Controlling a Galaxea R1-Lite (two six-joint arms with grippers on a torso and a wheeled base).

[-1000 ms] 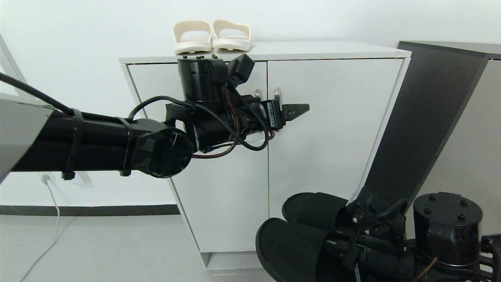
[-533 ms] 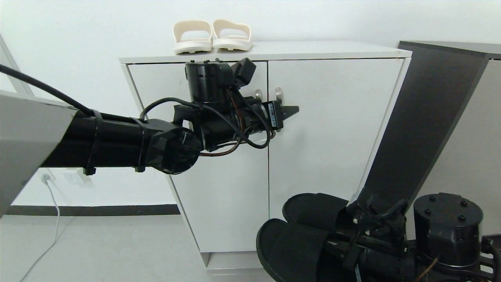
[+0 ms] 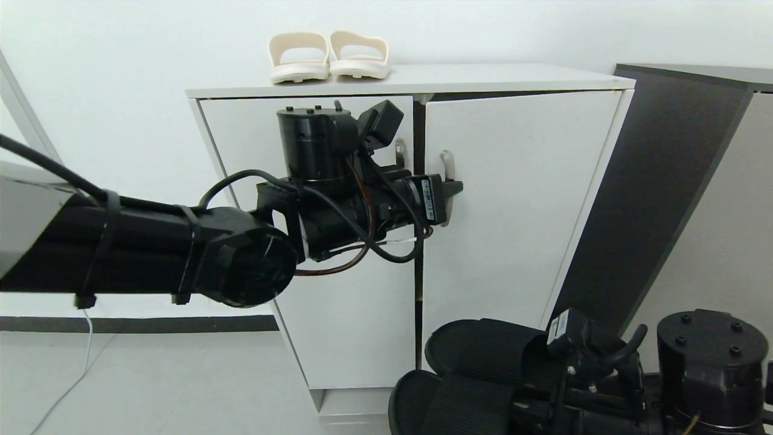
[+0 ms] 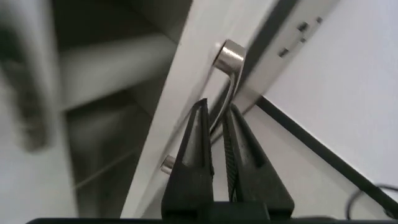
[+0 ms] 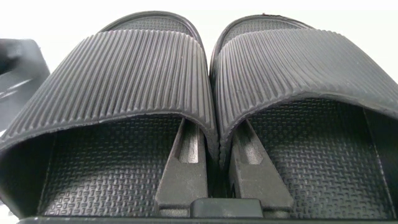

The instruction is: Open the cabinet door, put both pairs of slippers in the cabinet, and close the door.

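A white two-door cabinet faces me, its right door ajar with a dark gap along the top and the centre seam. My left gripper is shut on that door's metal handle, which runs between its two fingers. A cream pair of slippers stands on the cabinet top. The black pair of slippers hangs low in front of the cabinet's right half. My right gripper is shut on their touching inner walls.
The left door is closed, and its handle sits just beside the gripped one. A dark grey cabinet stands close on the right. A white cable trails down to the grey floor on the left.
The left gripper closed in on the right door's handle and pulled back, swinging that door slightly open. The black slippers sit lower in the picture.
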